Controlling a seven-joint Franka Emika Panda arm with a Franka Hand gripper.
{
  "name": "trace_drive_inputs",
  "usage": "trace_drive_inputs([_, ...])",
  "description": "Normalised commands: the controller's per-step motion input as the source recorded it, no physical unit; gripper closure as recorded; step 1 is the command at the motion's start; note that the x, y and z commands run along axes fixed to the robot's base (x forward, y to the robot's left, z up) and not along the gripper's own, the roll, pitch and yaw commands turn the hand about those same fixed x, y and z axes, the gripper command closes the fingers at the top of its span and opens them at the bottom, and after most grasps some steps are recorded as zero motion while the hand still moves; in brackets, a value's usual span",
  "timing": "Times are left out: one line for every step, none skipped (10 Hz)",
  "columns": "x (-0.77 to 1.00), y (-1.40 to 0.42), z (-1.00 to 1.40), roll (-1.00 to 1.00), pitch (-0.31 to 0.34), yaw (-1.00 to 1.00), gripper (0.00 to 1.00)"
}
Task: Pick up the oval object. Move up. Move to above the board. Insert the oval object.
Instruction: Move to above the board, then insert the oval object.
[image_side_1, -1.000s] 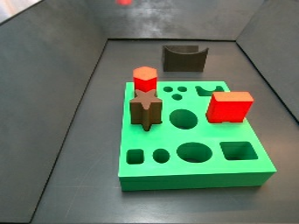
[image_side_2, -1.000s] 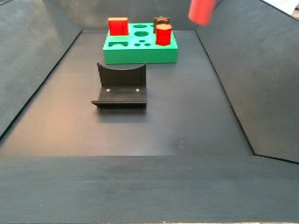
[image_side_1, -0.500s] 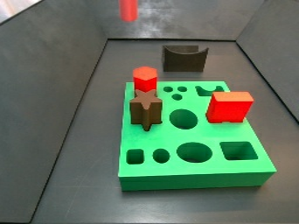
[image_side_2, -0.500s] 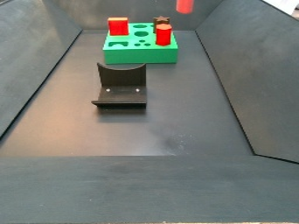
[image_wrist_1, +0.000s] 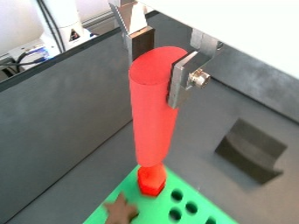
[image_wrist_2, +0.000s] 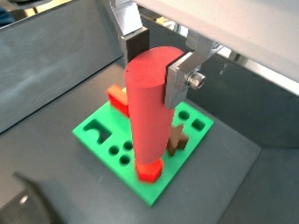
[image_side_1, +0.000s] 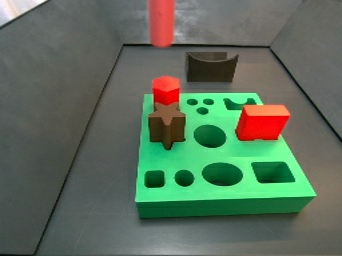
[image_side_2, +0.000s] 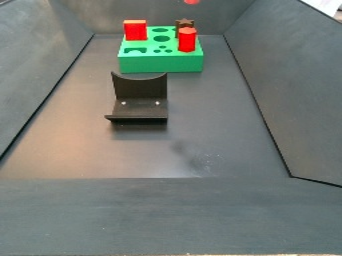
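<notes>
Held in the hand (image_wrist_1: 162, 54), the tall slim red oval rod (image_side_1: 162, 22) hangs lower and nearer the bright green square board (image_side_1: 221, 150) than earlier.

Dark grey matte floor (image_side_2: 201, 115), bare and evenly lit, with soft dull reflections and no hard shadows. Faint paler smudge (image_side_2: 198, 157) on it towards the near end. Hemmed in by a left wall (image_side_2: 47, 70) and a right wall (image_side_2: 274, 70) of the same dark grey, both leaning outwards like the sides of a trough. Closed at the far end by a back wall (image_side_1: 214, 20), slightly lighter and faintly mottled. Crossed at the near end by a straight seam, with a flatter grey ledge (image_side_2: 160, 215) below it. Beyond the enclosure, in a wrist view, a bright, cluttered area with dark cables (image_wrist_1: 30, 54); elsewhere a white panel (image_wrist_2: 251, 31) overhead.
</notes>
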Motion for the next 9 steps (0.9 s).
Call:
trace_drive_inputs([0.17,-0.28,0.02,0.03,0.130,0.00,1.00])
trace_drive_inputs([0.00,-0.04,0.00,0.00,0.000,0.00,1.00])
trace_drive_inputs([0.00,0.00,-0.01,0.00,0.000,-0.11,1.00])
trace_drive_inputs([0.00,-0.17,0.00,0.00,-0.083,-0.79,1.00])
trace_drive_inputs([0.00,0.00,0.00,-0.02,-0.037,-1.00,1.00])
trace_drive_inputs([0.00,0.00,0.00,-0.02,-0.036,-1.00,1.00])
trace_drive_inputs([0.00,0.00,0.00,-0.02,-0.036,-1.00,1.00])
trace_drive_inputs([0.00,0.00,0.00,-0.02,-0.036,-1.00,1.00])
trace_drive_inputs([0.00,0.00,0.00,-0.02,-0.036,-1.00,1.00])
